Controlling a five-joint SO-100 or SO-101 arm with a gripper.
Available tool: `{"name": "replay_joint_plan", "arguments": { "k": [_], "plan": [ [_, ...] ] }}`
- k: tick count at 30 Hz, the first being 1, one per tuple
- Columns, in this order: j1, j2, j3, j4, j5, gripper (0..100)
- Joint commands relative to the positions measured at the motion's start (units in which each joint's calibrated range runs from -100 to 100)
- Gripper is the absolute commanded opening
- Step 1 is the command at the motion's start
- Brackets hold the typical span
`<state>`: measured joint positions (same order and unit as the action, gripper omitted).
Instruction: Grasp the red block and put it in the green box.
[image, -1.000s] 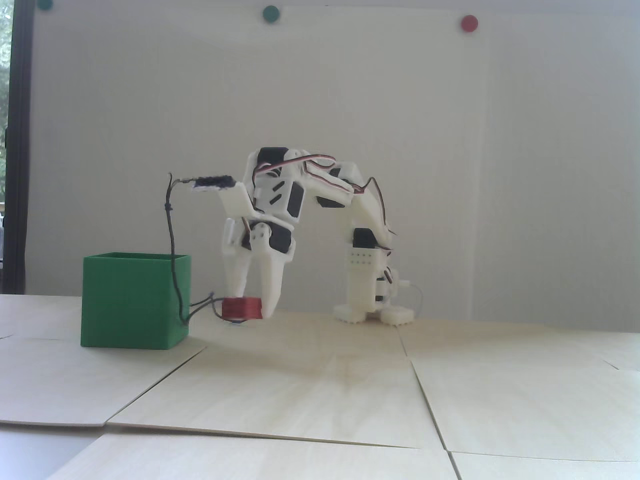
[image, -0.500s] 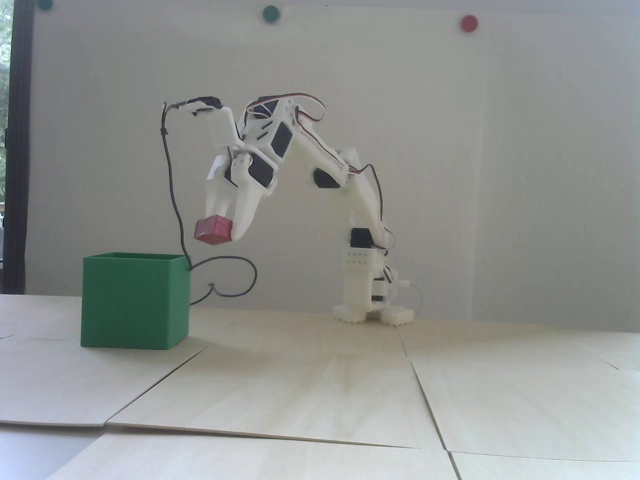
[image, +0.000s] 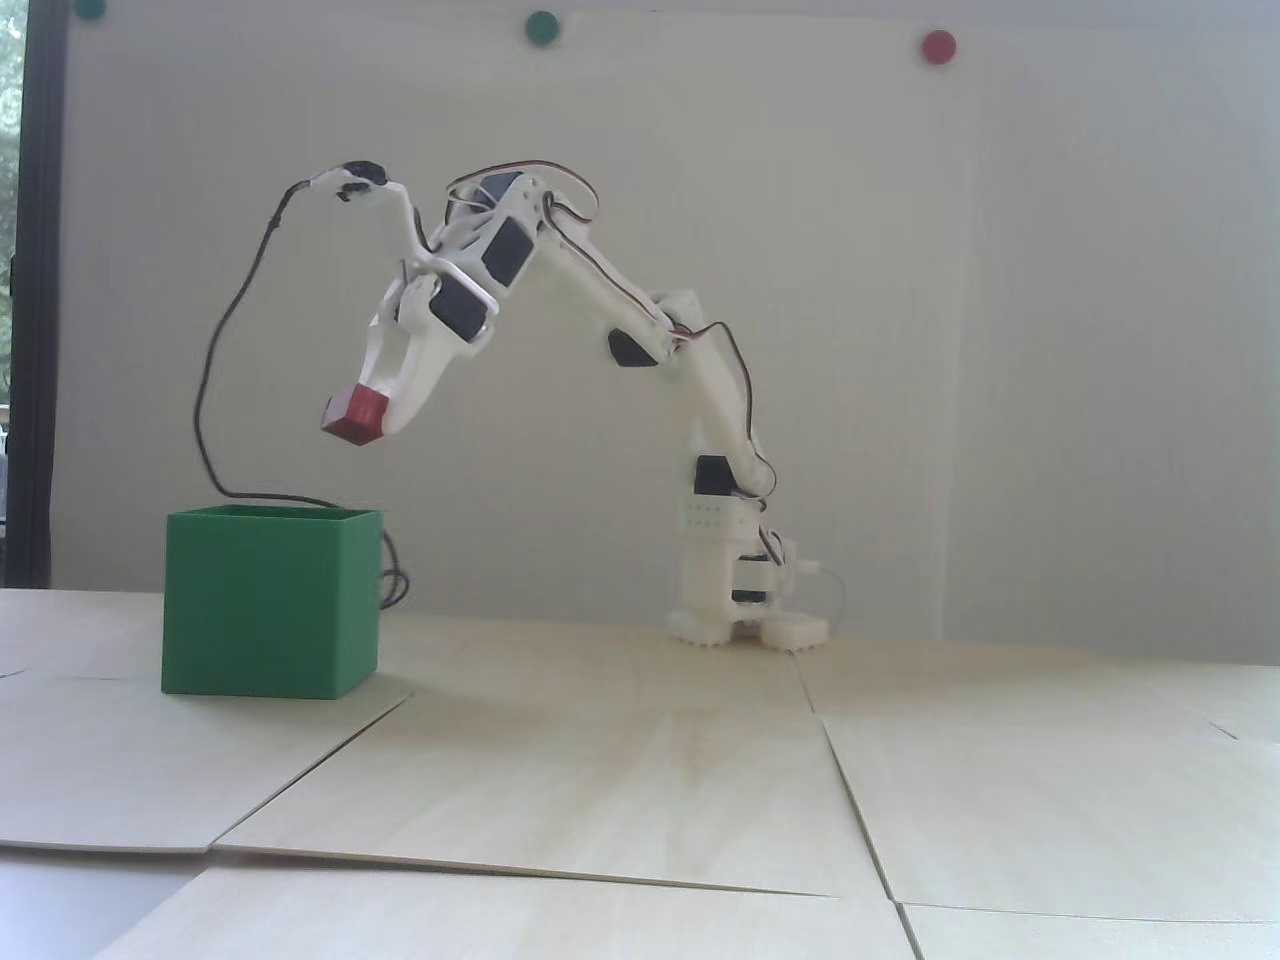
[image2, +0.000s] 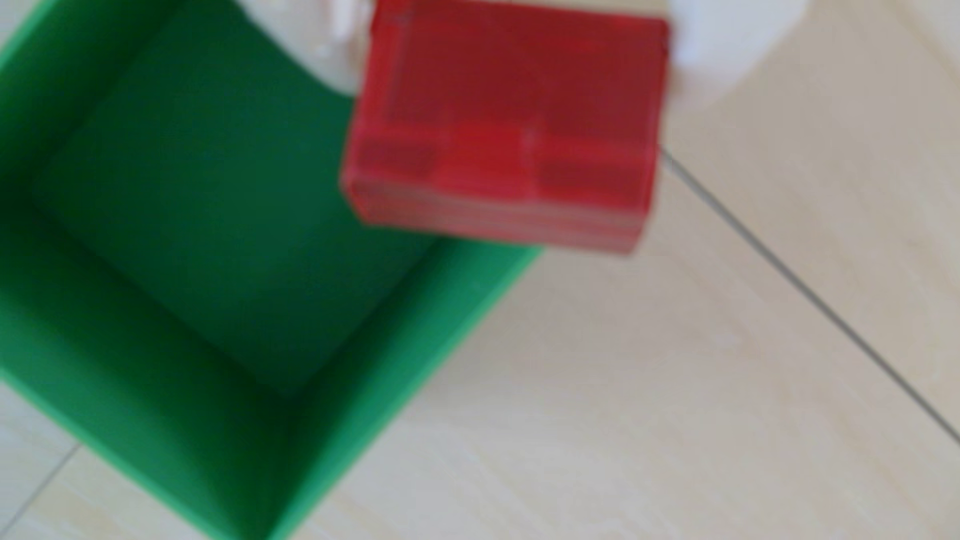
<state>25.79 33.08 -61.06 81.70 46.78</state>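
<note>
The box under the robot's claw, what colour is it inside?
Green all over, inside too; the green box shows its inside best in the wrist view.

The fixed view looks low from the side, far back; the wrist view looks down, close. Both see the green box (image: 270, 600) (image2: 171, 311).

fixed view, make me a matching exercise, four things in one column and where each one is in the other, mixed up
Things:
1. red block
2. green box
3. red magnet
4. arm base

Places:
A. stuck high on the white wall, right of the arm
B. standing on the table at the left, open top up
C. held in the air between the fingers, above the box's right rim
D. sitting on the table toward the back, right of the box

Pairs: 1-C, 2-B, 3-A, 4-D
</note>
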Motion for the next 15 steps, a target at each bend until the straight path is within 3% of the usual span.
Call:
{"name": "replay_joint_plan", "arguments": {
  "k": [1,8,15],
  "plan": [
    [4.6,-8.7,-6.3,0.4,-0.3,2],
    [8.2,-8.5,-6.3,-0.2,0.1,2],
    [4.8,-8.3,-6.4,-0.3,-0.2,2]
  ]
}}
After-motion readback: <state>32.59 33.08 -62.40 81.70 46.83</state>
